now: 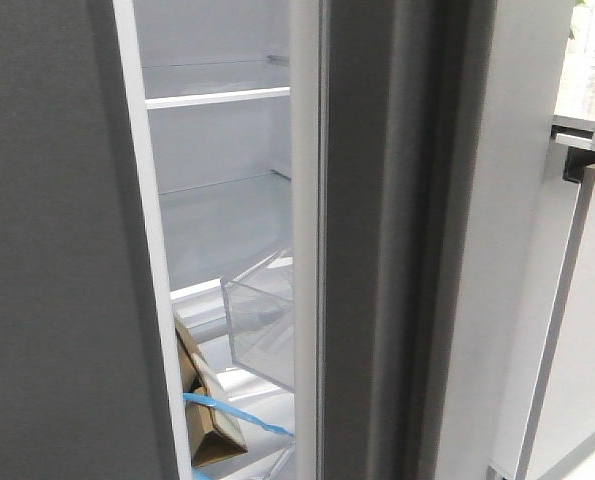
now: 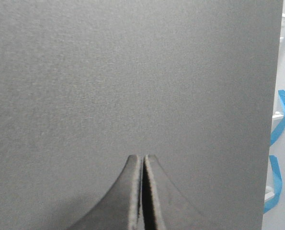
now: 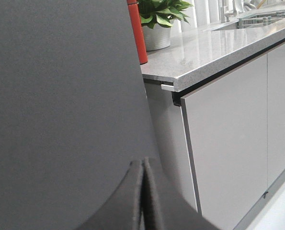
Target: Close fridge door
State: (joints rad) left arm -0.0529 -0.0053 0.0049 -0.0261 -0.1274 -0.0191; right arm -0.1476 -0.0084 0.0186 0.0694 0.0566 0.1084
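Observation:
The fridge door [image 1: 47, 250] is a flat matte dark-grey panel with a white inner rim [image 1: 152, 260]. It stands ajar at the left of the front view, with a gap onto the fridge's inside. It fills the left wrist view [image 2: 132, 72]. My left gripper [image 2: 143, 158] is shut and empty, its tips at or very near the door's outer face. My right gripper [image 3: 143, 162] is shut and empty, close to the matching dark-grey panel [image 3: 61, 86]. Neither gripper shows in the front view.
The matching panel [image 1: 367, 250] stands right of the gap. Inside are white shelves [image 1: 217, 98], a clear bin [image 1: 262, 320] and a cardboard box [image 1: 202, 400] with blue tape [image 1: 227, 410]. A stone counter [image 3: 214, 48] with a red bottle [image 3: 136, 28] and a plant [image 3: 159, 14] tops pale cabinets [image 3: 228, 134].

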